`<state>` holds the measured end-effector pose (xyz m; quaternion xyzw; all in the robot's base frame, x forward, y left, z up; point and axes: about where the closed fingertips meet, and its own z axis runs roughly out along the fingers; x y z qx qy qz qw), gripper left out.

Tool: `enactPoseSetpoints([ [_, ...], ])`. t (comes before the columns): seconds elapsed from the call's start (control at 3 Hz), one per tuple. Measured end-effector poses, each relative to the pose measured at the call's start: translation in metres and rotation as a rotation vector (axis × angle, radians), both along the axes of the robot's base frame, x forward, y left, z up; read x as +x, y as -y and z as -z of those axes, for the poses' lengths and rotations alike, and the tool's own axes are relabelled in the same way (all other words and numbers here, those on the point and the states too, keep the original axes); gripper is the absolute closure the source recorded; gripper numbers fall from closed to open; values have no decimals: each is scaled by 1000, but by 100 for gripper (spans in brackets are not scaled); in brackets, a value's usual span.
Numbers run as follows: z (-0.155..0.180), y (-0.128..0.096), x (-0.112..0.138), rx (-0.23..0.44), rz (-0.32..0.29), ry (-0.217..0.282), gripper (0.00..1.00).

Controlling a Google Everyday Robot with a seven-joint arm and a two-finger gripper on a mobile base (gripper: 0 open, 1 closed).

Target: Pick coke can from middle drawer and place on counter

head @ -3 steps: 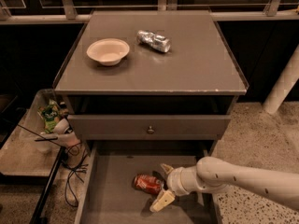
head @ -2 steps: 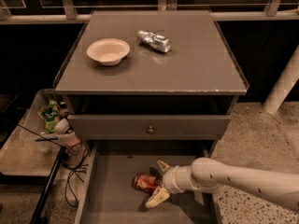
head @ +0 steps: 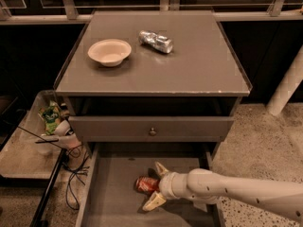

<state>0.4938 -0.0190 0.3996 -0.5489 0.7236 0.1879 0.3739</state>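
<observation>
The coke can (head: 144,185) lies on its side on the floor of the open middle drawer (head: 111,193), near its centre. My gripper (head: 154,186) comes in from the right on a white arm. Its two pale fingers (head: 155,201) are spread open, one above and one below the can's right end, close to the can. The counter (head: 156,63) is the grey cabinet top above.
A beige bowl (head: 110,51) and a crinkled silver can (head: 155,41) sit on the counter. A shut narrow drawer front with a round knob (head: 152,131) lies above the open drawer. A low shelf with clutter (head: 52,126) and cables stands at the left.
My gripper has moved left toward the can, so its open fingers now straddle the can's right end. The can has not moved.
</observation>
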Motion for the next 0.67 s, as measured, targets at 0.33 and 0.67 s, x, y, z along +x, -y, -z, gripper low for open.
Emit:
enactPoseSetpoints([
  [0.33, 1, -2, -5, -18, -5, 68, 0],
  [0.67, 7, 3, -1, -6, -15, 76, 0],
])
